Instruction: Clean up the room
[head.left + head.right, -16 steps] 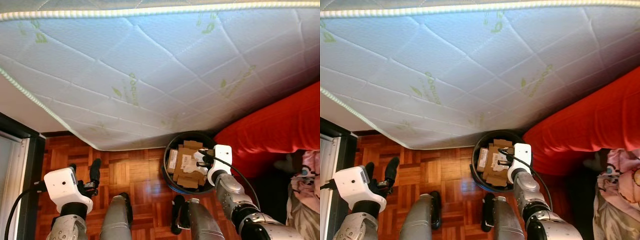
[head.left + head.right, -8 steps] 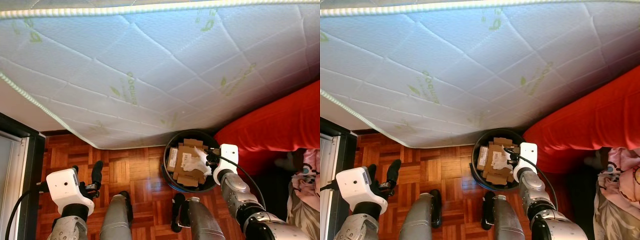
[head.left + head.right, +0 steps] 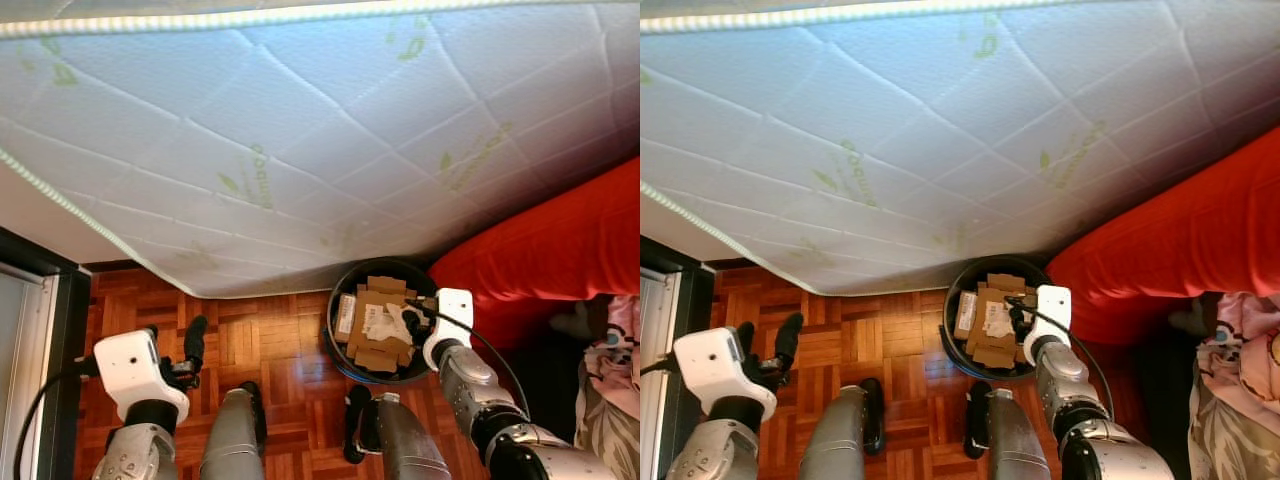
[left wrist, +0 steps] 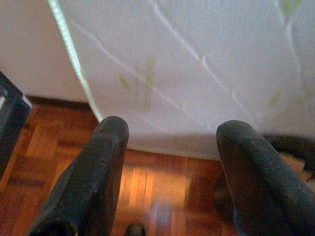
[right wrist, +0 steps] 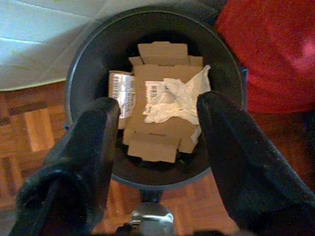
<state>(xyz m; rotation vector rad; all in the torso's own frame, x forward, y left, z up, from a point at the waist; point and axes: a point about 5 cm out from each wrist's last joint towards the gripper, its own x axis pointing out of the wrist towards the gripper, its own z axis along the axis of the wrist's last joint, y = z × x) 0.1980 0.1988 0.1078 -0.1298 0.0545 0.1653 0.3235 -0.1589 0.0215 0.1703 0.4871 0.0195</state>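
Observation:
A round black bin (image 3: 340, 355) stands on the parquet just in front of me, at the foot of a white mattress. It holds flattened cardboard pieces (image 5: 157, 132) with a crumpled white paper (image 5: 179, 98) lying on top. My right gripper (image 3: 415, 318) hovers over the bin's right side. It is open (image 5: 158, 103), with nothing between the fingers (image 5: 98, 142). My left gripper (image 3: 172, 335) is held low over the floor at the left. It is open and empty (image 4: 170, 130), and points toward the mattress edge.
The quilted white mattress (image 3: 300, 130) fills the upper scene and overhangs the floor. Red bedding (image 3: 560, 250) lies right of the bin. Pale clothes (image 3: 610, 400) sit at far right and a dark door frame (image 3: 50, 330) at left. Parquet (image 3: 270, 340) lies between.
The right gripper has shifted slightly over the bin. The crumpled white paper that was near its fingers now lies on the cardboard. The left arm has barely moved.

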